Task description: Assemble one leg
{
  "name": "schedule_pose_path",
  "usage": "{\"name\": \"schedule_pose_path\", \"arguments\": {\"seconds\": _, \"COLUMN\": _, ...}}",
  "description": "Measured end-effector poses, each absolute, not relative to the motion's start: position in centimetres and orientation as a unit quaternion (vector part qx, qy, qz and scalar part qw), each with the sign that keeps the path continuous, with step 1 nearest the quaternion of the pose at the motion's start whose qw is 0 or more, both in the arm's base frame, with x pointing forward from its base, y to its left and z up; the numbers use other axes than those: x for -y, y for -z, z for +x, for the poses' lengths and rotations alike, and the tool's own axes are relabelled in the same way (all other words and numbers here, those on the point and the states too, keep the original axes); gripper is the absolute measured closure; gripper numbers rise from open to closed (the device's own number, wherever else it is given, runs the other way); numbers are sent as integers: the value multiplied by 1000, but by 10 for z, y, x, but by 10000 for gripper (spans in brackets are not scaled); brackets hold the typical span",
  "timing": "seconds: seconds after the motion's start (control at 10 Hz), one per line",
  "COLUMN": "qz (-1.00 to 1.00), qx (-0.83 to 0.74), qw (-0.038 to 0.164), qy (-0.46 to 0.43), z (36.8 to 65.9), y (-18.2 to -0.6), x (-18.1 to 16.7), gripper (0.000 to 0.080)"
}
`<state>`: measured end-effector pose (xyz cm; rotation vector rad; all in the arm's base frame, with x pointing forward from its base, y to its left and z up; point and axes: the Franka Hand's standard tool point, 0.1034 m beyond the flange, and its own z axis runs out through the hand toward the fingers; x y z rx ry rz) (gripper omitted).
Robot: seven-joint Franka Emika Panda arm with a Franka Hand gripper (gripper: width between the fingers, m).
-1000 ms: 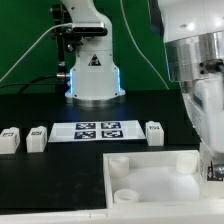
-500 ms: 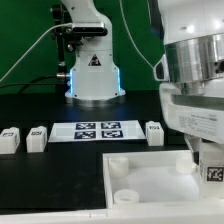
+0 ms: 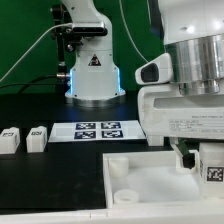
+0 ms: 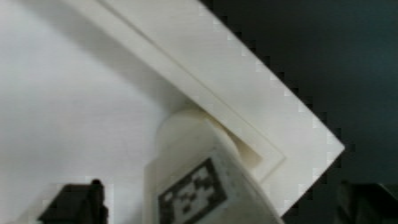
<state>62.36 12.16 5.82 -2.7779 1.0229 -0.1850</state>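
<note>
One leg [image 3: 212, 172], a white block with a black-and-white tag, stands upright at the near right corner of the white square panel [image 3: 150, 180], at the exterior view's right. My gripper [image 3: 205, 160] hangs straight over it, its fingers either side of the leg with a small gap on each side. In the wrist view the leg [image 4: 199, 190] shows between the two dark fingertips [image 4: 75, 203], and the gripper [image 4: 219, 205] is open around it. Two more legs [image 3: 10, 139] [image 3: 37, 138] lie at the exterior view's left.
The marker board [image 3: 98, 130] lies behind the panel. The robot base [image 3: 93, 75] stands at the back. The panel has round sockets [image 3: 119, 163] at its near-left corners. My broad white hand [image 3: 185, 115] hides the table behind the panel's right side.
My hand has turned about its vertical axis over the leg, now showing its broad side and hiding the leg that lay right of the marker board. The leg's tag still faces the camera.
</note>
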Motion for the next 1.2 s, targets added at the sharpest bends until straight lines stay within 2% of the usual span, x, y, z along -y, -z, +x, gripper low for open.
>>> {"name": "schedule_pose_path", "arguments": {"seconds": 0.3, "qz": -984, "qx": -151, "qw": 58, "qy": 78, "z": 628, "y": -62, "x": -119, "gripper": 150}}
{"name": "schedule_pose_path", "arguments": {"seconds": 0.5, "qz": -984, "qx": -152, "qw": 58, "qy": 77, "z": 627, "y": -61, "x": -119, "gripper": 150}}
{"name": "schedule_pose_path", "arguments": {"seconds": 0.6, "qz": -983, "qx": -154, "qw": 58, "qy": 77, "z": 627, "y": -61, "x": -119, "gripper": 247}}
{"name": "schedule_pose_path", "arguments": {"seconds": 0.7, "qz": -980, "qx": -174, "qw": 60, "qy": 75, "z": 627, "y": -61, "x": -119, "gripper": 381}}
{"name": "schedule_pose_path", "arguments": {"seconds": 0.8, "qz": -980, "qx": -173, "qw": 59, "qy": 76, "z": 627, "y": -61, "x": -119, "gripper": 381}}
{"name": "schedule_pose_path", "arguments": {"seconds": 0.9, "qz": -980, "qx": -177, "qw": 57, "qy": 76, "z": 628, "y": -60, "x": -115, "gripper": 494}}
{"name": "schedule_pose_path", "arguments": {"seconds": 1.1, "qz": -964, "qx": -250, "qw": 57, "qy": 72, "z": 628, "y": -60, "x": -112, "gripper": 494}}
{"name": "schedule_pose_path", "arguments": {"seconds": 1.2, "qz": -959, "qx": -270, "qw": 51, "qy": 73, "z": 628, "y": -60, "x": -108, "gripper": 493}}
